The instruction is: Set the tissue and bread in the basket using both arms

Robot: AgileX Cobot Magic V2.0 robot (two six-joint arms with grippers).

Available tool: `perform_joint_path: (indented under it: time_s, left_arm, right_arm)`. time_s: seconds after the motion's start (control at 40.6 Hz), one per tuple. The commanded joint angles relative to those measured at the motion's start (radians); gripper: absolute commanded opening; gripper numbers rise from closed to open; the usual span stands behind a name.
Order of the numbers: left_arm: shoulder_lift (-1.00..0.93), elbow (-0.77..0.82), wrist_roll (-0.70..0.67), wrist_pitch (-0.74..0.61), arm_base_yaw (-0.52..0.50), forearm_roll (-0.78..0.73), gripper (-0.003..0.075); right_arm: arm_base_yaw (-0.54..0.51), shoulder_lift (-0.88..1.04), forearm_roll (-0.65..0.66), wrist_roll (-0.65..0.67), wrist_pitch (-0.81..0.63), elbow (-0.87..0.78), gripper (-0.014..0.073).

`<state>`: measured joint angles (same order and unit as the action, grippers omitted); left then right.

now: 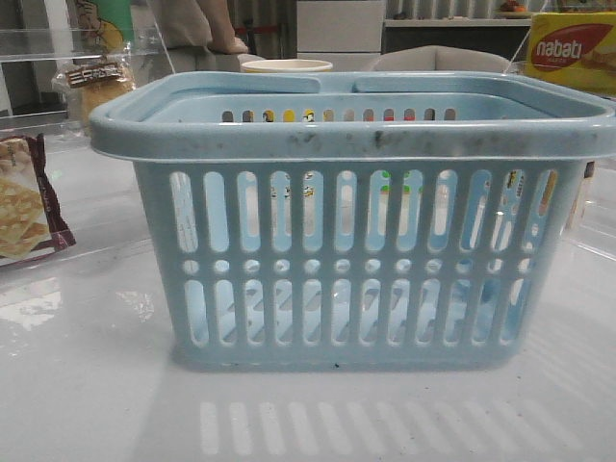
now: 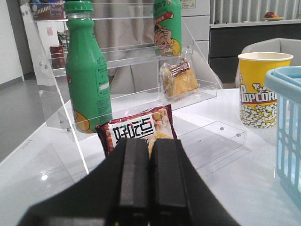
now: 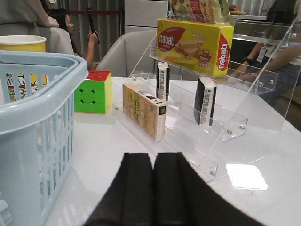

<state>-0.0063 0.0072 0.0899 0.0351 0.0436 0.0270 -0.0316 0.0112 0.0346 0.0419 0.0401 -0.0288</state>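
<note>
The light-blue basket [image 1: 356, 241] stands in the middle of the table, and neither gripper shows in the front view. The wrapped bread [image 2: 178, 80] leans on the lower step of a clear acrylic shelf, also seen as the bread [image 1: 96, 85] far left behind the basket. My left gripper [image 2: 149, 143] is shut and empty, well short of it, with a cracker packet between. Two dark flat tissue packs [image 3: 206, 101] [image 3: 162, 80] stand on edge on another acrylic shelf. My right gripper [image 3: 153, 157] is shut with nothing in it, low over the table and short of that shelf.
A maroon-edged cracker packet [image 2: 138, 129] lies just ahead of the left fingers, with green bottles [image 2: 87, 70] on the shelf behind. A popcorn cup [image 2: 261, 89] stands beside the basket. A nabati box [image 3: 195, 40], a beige carton [image 3: 143, 110] and a puzzle cube [image 3: 93, 92] are near the tissue.
</note>
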Motion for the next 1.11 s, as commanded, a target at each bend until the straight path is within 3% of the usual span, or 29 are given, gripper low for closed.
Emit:
perform_joint_path:
  time_s: [0.0,0.888,1.085]
  left_arm:
    - [-0.017,-0.001,-0.009,-0.091,0.005,0.002,0.0091]
    - [-0.017,-0.002,-0.009,-0.134,0.003,0.002,0.0091]
    - [-0.015,-0.131,-0.009,-0.06,0.003,0.002,0.0091]
  right_arm:
    - [-0.004,0.017,0.006,-0.004,-0.093,-0.001,0.0056]
    - [-0.004,0.017,0.006,-0.004,-0.127,0.002,0.0056]
    - [-0.004,0.017,0.006,-0.004,-0.04,0.137,0.0056]
